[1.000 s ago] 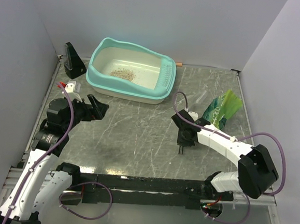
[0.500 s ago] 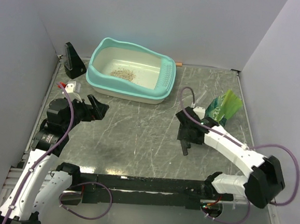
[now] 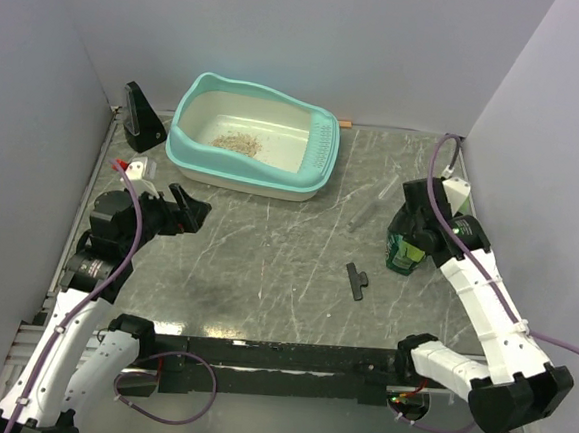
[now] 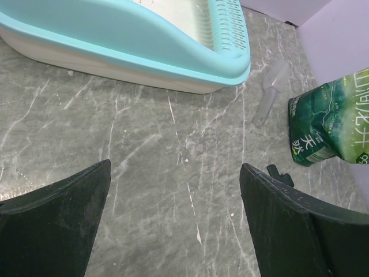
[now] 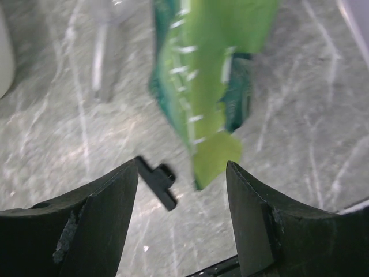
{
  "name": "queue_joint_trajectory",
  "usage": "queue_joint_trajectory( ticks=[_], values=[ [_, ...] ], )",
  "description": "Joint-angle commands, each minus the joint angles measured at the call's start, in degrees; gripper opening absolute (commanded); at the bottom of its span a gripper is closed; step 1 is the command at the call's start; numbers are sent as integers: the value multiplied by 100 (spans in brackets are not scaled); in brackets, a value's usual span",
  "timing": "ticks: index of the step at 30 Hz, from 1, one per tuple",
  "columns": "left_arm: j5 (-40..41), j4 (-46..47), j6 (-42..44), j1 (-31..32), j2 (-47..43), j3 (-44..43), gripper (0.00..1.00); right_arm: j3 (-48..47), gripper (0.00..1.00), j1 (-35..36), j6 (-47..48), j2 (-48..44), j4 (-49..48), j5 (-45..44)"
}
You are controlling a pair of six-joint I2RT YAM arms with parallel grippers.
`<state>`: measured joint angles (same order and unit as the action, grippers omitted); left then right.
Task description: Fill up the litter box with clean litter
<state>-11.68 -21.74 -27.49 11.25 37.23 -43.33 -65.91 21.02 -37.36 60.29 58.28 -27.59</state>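
Your right gripper (image 5: 183,167) hangs unclenched over the green pouch (image 5: 199,69), well right of the litter box (image 3: 323,151) at the back of the table (image 3: 266,265), a little clean litter (image 3: 238,143) inside. Expect a soft, crinkly, slippery pouch; pinch its flat top edge. Left gripper (image 4: 174,167) spread wide, empty.

Overhead and 2 wrist views probably share pouch (image 4: 328,121).

loc: robot lab test cell | evid: plain wall panels (image 3: 314,38) boxing marble-look tbl (image 3: 266,265) | mount rail (image 3: 289,355)
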Motion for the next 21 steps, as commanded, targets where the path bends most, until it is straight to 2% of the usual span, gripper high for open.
queue_joint_trajectory(
  ticks=[1, 14, 16, 17, 18, 19, 21],
  values=[
    [-89, 170, 59, 9, -85, 18, 97, -238, 69, -510, 414, 210, -88, -18],
    [-89, 161, 59, 9, -76, 9, 97, -291, 65, -1126, 634, 1327, -765, 114],
    [-97, 170, 68, 18, -84, 9, 97, -230, 52, -1135, 712, 1406, -897, 105],
    [-106, 170, 68, 18, -85, 18, 97, -221, 24, -1178, 748, 1415, -941, 96],
    [-115, 170, 59, 9, -85, 9, 97, -203, 7, -1187, 783, 1433, -994, 96],
    [-115, 170, 59, 9, -85, 9, 97, -194, 0, -1205, 818, 1433, -1038, 88],
    [-115, 161, 68, 9, -76, 9, 97, -177, 0, -1205, 871, 1389, -1117, 123]
  ],
)
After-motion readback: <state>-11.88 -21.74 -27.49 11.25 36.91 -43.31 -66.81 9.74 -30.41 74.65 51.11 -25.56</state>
